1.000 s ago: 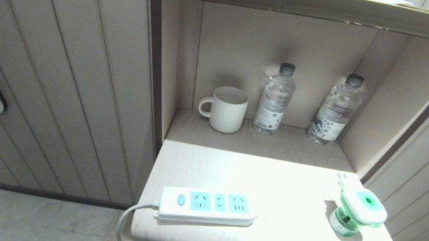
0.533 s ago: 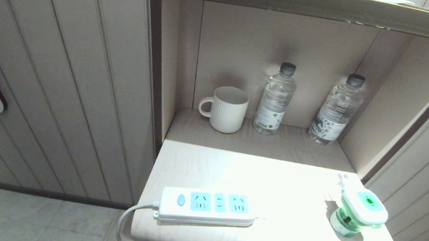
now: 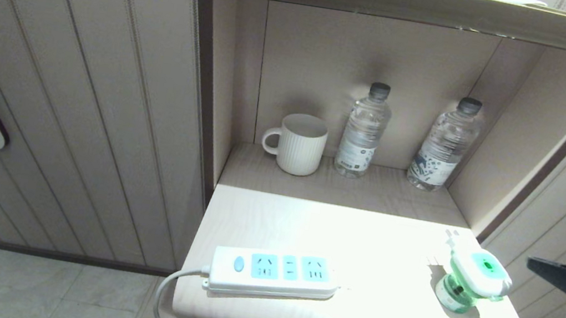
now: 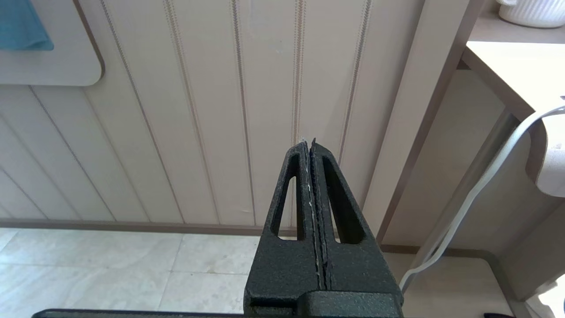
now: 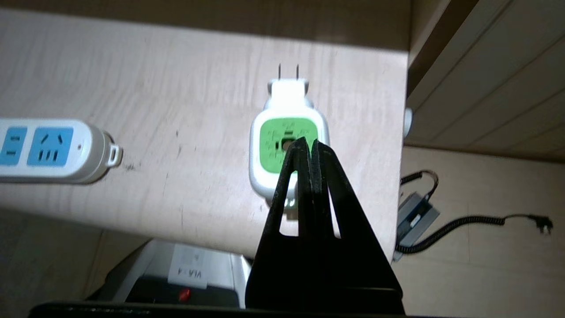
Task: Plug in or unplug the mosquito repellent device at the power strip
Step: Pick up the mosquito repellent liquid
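The mosquito repellent device (image 3: 474, 278) lies unplugged on the desk (image 3: 361, 238), well apart from the power strip (image 3: 271, 273) — grasping and plugging remain, the right end effector (image 5: 308, 145) clenched empty above it.

The left end effector (image 4: 311, 148), fingers pressed together, hangs before a panelled wall (image 4: 198, 110) above floor tiles (image 4: 110, 269).

A bedroom or hotel room: padded wall panels (image 3: 74, 94), a bedside niche with mug (image 3: 297, 143) and water bottles (image 3: 363, 131).
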